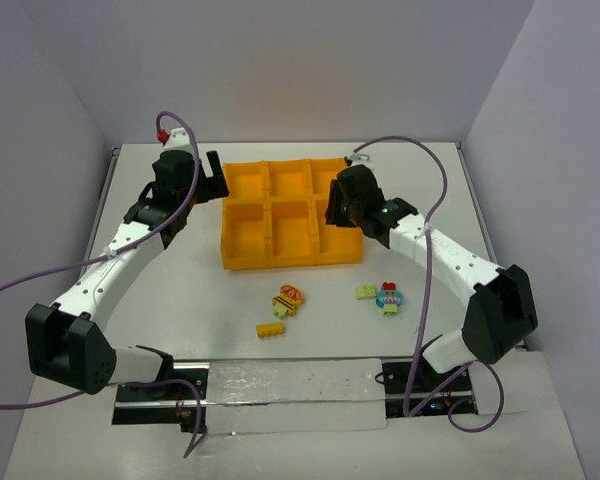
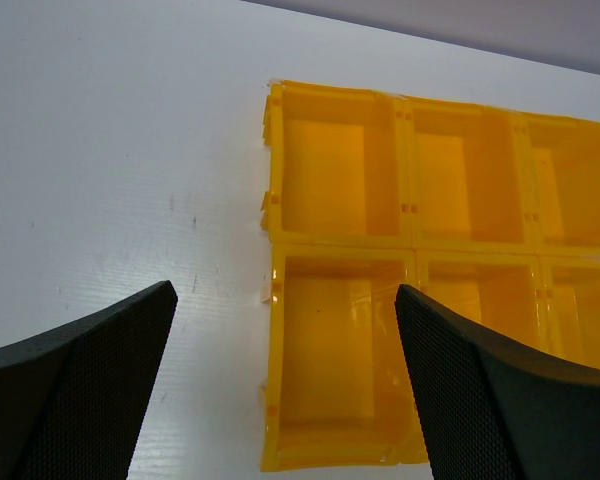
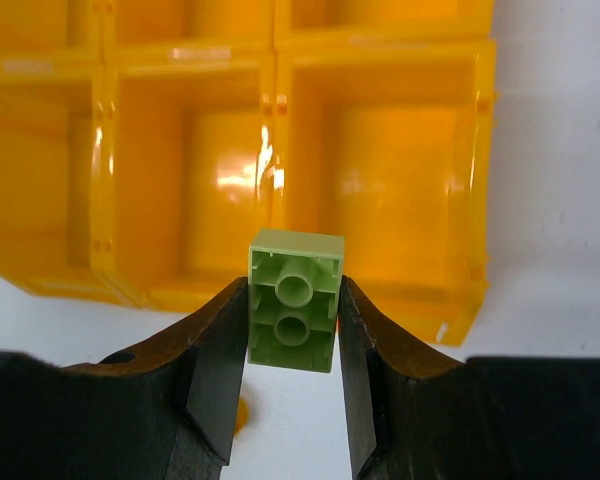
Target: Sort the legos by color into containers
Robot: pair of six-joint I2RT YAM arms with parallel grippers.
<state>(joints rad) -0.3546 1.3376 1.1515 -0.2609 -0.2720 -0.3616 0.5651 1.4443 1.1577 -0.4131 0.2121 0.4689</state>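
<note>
The orange-yellow tray (image 1: 242, 262) with six wells sits mid-table; it also shows in the left wrist view (image 2: 272, 330) and the right wrist view (image 3: 468, 300). My right gripper (image 3: 293, 320) is shut on a lime green brick (image 3: 294, 300), held above the table near the tray's front right well. In the top view my right gripper (image 1: 342, 208) hangs over the tray's right side. My left gripper (image 1: 208, 178) is open and empty by the tray's left edge, and its fingers (image 2: 480, 390) frame the near left well. All wells that I can see are empty.
On the table in front of the tray lie a yellow-orange brick (image 1: 271, 329), a yellow and red cluster (image 1: 288, 299), a small lime green brick (image 1: 366, 292) and a teal, red and green cluster (image 1: 389, 297). Purple cables loop beside both arms.
</note>
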